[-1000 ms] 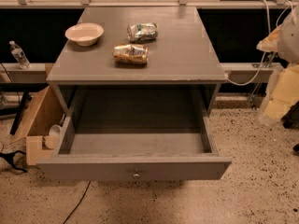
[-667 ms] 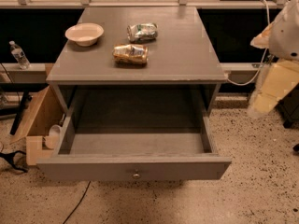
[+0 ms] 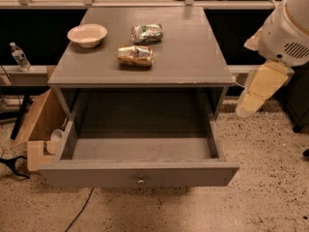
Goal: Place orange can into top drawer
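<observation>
The arm has swung in from the right edge and now sits closer to the table than a moment ago, while nothing on the table has shifted. The gripper (image 3: 255, 94) shows as a cream-coloured piece hanging below the arm's white housing (image 3: 289, 28). It's off the table's right side, well above the height of the tabletop, out over the speckled floor (image 3: 270, 187). It's well apart from both cans, and it is wide open; nothing is seen in it. The orange can (image 3: 135, 56) lies on its side on the grey table (image 3: 193, 57), left of centre and a little toward the front. Just behind it and slightly to the right lies the green-and-silver can (image 3: 147, 33), also on its side, the two near each other but not touching. To their left, a pale bowl (image 3: 87, 35) stands upright near the table's back-left corner. Below the tabletop the top drawer (image 3: 96, 174) is pulled well out toward the camera. Its flat front panel is nearest us, with the small round knob (image 3: 140, 181) at its middle. Down on the left a cardboard box (image 3: 38, 124) leans beside the table, and a water bottle (image 3: 20, 57) stands on the ledge behind it.
</observation>
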You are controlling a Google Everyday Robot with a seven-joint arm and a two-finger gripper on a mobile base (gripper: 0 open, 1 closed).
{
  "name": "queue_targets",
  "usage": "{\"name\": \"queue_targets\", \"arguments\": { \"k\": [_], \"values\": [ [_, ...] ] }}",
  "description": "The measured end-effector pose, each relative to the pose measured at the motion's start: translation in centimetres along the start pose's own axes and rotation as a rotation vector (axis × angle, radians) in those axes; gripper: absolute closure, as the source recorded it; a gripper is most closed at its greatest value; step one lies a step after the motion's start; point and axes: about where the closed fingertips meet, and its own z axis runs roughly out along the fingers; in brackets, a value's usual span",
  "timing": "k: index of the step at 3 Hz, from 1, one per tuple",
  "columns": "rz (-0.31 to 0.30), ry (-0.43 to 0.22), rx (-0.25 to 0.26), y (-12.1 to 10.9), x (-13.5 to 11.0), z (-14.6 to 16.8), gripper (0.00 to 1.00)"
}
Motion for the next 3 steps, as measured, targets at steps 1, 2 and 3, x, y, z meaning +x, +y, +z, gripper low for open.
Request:
{"name": "queue_targets", "arguments": {
  "k": [1,2,3],
  "values": [
    [0.028,-0.080,0.017,-2.8,-2.2,1.8,0.00],
    [0.093,-0.182,0.034,-7.1,-6.5,5.9,0.00],
    [0.141,-0.235,0.043,-9.3,-9.5,8.8,0.00]
  ]
}}
